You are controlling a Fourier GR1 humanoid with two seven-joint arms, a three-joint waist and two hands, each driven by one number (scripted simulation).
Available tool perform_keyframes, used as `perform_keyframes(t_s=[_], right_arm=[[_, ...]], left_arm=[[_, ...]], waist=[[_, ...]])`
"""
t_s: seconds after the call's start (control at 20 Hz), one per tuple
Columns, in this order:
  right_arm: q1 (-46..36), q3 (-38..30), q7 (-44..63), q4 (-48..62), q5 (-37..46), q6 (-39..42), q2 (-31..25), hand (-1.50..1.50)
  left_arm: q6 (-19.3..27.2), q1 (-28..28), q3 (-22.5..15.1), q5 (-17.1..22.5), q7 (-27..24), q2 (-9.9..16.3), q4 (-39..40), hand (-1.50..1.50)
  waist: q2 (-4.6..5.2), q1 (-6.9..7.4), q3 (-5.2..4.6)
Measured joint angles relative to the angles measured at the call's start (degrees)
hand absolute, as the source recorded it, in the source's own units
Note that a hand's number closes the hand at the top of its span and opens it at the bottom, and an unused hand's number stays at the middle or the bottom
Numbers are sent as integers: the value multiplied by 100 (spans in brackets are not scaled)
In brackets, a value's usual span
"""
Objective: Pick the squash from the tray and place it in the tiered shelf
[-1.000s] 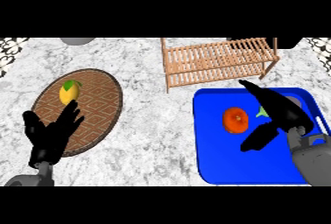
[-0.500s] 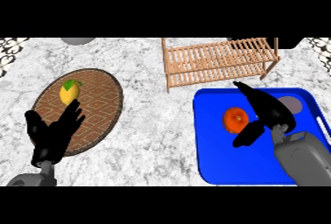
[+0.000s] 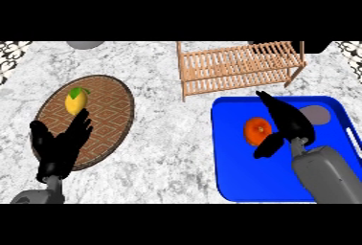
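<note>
Marble counter holds a blue tray (image 3: 233, 182) with the orange squash (image 3: 256, 130) on it, just below the wooden tiered shelf (image 3: 237, 67). Right hand (image 3: 286, 122) lies open beside the squash, partly hiding it; contact is unclear. Left hand (image 3: 60, 146) rests open, well left of the tray.

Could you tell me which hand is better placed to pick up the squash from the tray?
The right hand. It is open over the blue tray, right beside the orange squash. The left hand rests open over the woven mat, far across the counter.
</note>
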Motion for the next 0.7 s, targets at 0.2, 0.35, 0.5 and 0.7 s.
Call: perform_keyframes(t_s=[0.2, 0.35, 0.5, 0.7], right_arm=[[-131, -104, -335, 408, 161, -155, 195, -150], [-57, -136, -589, 565, 294, -286, 279, -150], [-143, -139, -832, 877, 424, -411, 461, 150], [-288, 215, -1117, 1034, 588, 117, 310, 150]], left_arm=[[-101, -16, 71, -2, -68, -32, 53, 0], [-94, 31, 55, -82, -115, -94, 2, 0], [-139, -45, 89, -107, -45, -97, 81, 0], [-177, -81, 87, -105, 8, -108, 81, 0]], waist=[[4, 4, -1], [1, -1, -1], [-12, 4, -5], [-30, 27, -46]])
